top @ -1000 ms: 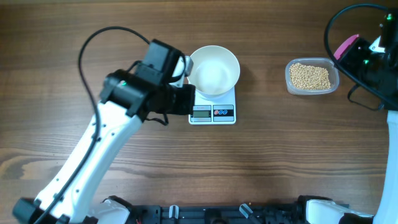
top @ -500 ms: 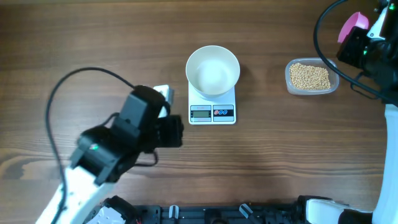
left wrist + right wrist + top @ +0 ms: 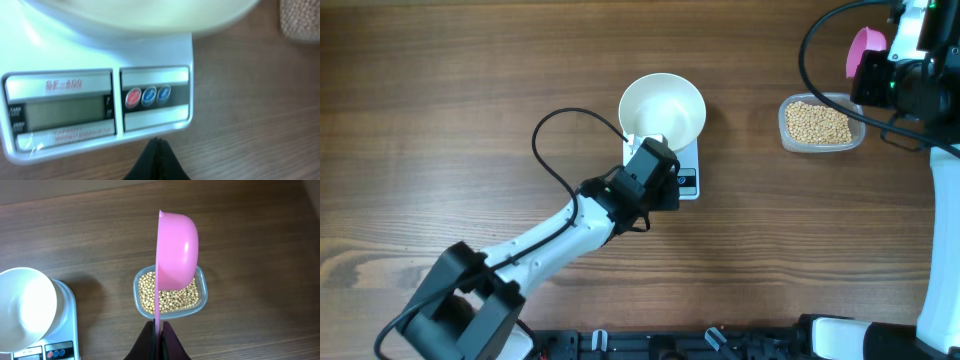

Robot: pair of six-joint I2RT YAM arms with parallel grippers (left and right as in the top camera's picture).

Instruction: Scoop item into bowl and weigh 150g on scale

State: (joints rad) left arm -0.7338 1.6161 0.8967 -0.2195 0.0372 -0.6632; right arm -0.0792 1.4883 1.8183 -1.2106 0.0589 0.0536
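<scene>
Wooden tabletop (image 3: pixel 440 90) is mostly open. Left gripper (image 3: pixel 157 149), pinched together, sits at the front edge of the scale (image 3: pixel 150 55). Right gripper (image 3: pixel 157 330) clamps the pink scoop (image 3: pixel 177 250) above the tub (image 3: pixel 204 287) of soybeans (image 3: pixel 172 300).

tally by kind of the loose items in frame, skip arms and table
white bowl: 1
kitchen scale: 1
clear plastic tub holding beans: 1
pink scoop: 1
Total: 4
</scene>
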